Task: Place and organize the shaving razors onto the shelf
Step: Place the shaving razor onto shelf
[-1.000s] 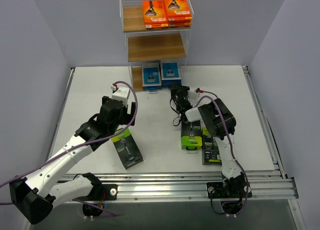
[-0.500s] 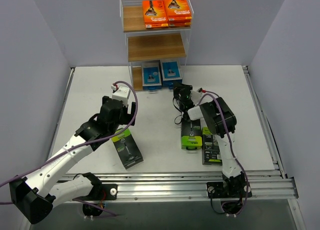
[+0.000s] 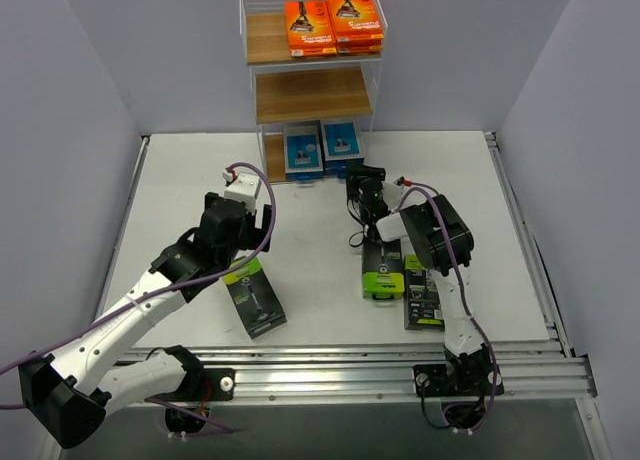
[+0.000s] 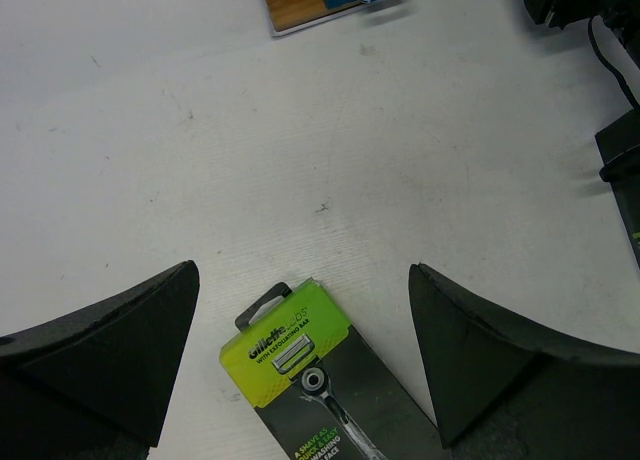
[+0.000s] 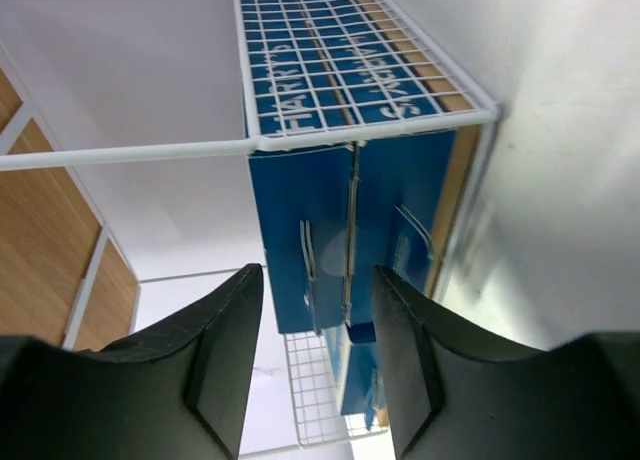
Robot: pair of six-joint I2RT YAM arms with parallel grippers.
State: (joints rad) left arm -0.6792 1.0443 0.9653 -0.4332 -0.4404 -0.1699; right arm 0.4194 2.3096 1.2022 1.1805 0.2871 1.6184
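Razor packs, black-and-lime, lie on the near tabletop; left fingers hang wide open over one (empty). Right fingers stand parted, gripping nothing, at blue packs on the shelf bottom tier: back out straight, toppling none.

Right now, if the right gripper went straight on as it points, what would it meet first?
Most likely the blue razor packs on the bottom tier of the shelf, dead ahead of the right gripper; how far off is unclear.
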